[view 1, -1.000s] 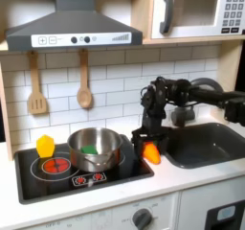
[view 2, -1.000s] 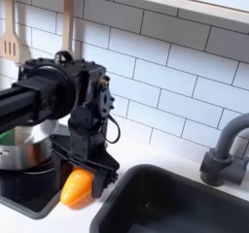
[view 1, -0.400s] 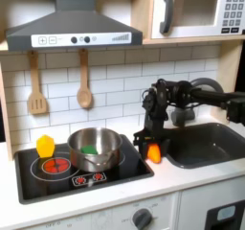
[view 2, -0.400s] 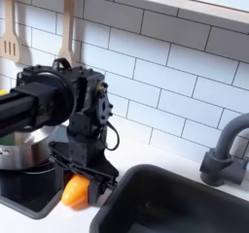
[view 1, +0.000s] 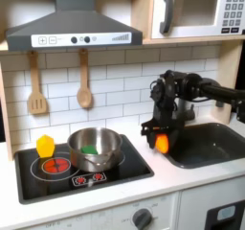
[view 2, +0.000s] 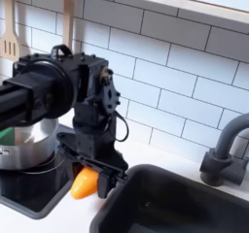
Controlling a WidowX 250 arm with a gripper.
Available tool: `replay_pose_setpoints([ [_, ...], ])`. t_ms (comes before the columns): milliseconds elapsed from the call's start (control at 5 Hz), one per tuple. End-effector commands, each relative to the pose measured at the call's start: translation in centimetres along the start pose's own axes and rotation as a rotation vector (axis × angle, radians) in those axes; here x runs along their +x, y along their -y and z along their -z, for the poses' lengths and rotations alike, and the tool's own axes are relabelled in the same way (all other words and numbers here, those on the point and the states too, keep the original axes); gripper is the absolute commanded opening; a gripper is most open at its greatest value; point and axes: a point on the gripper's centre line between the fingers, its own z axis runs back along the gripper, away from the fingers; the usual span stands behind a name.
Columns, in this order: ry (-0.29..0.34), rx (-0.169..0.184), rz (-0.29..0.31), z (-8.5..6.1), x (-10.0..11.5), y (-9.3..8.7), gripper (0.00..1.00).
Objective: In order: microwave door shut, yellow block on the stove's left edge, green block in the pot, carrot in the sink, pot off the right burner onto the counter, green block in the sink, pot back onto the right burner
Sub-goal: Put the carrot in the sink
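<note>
While the microwave (view 1: 196, 11) sits high at the first exterior view's upper right with its door closed, the white counter (view 1: 115, 191) below carries the black stove (view 1: 57, 179) and, to the first exterior view's right, the dark sink (view 1: 215, 143). A black robot arm (view 1: 206, 88) reaches in from the first exterior view's right. On the stove's right burner stands the steel pot (view 1: 93, 149), with the green block (view 1: 90, 149) inside it. The yellow block (view 1: 45, 145) rests on the stove's left edge, well apart from the pot. The gripper (view 1: 160, 141) hangs at the sink's left rim, its fingers (view 2: 82, 159) clamped on the orange carrot (view 2: 86, 183), which is held above the counter just beside the basin in both exterior views.
</note>
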Motion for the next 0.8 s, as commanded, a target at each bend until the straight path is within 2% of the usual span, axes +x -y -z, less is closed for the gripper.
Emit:
replay_pose_setpoints([
  [0,0.02,-0.075,0.107,-0.2,1.0,3.6,0.0],
  [200,0.03,-0.116,0.164,0.0,1.6,5.7,0.0],
  [600,0.016,-0.157,0.22,1.1,2.4,7.8,0.0],
])
